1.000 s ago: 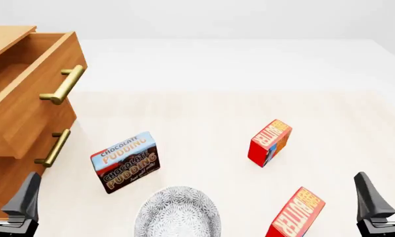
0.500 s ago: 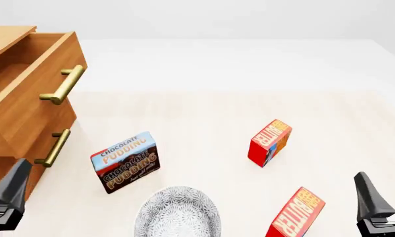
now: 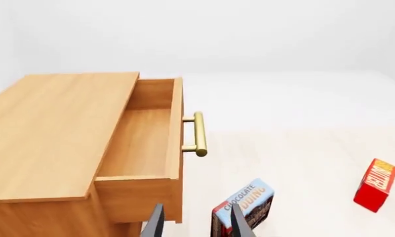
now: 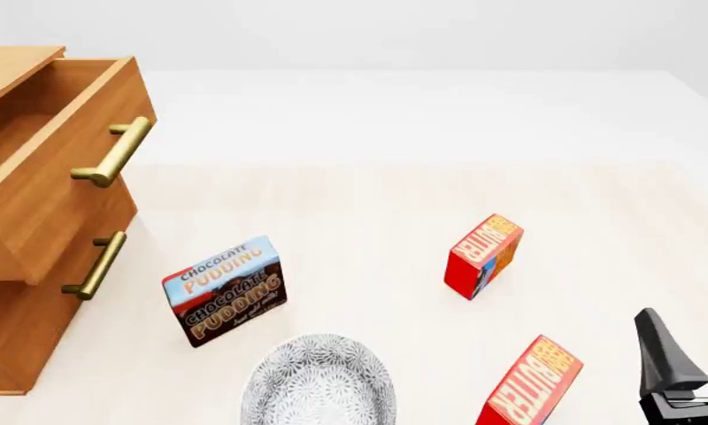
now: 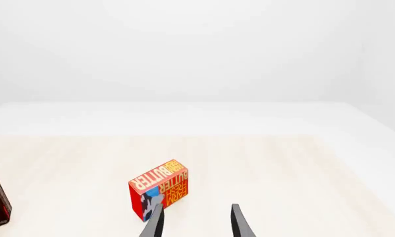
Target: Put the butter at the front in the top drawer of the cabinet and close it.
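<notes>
We saw the cabinet at the worktop's left edge with its top drawer pulled out. Both the front view and the left wrist view showed the drawer's bare wooden interior. The front butter stood at the near edge toward the right corner, visible only in the front view; the second butter carton stood farther in, also seen from both wrists. The chocolate pudding box stood near the cabinet, with a patterned bowl at the near edge. The left end effector and right end effector each had fingers spread, gripping nothing.
</notes>
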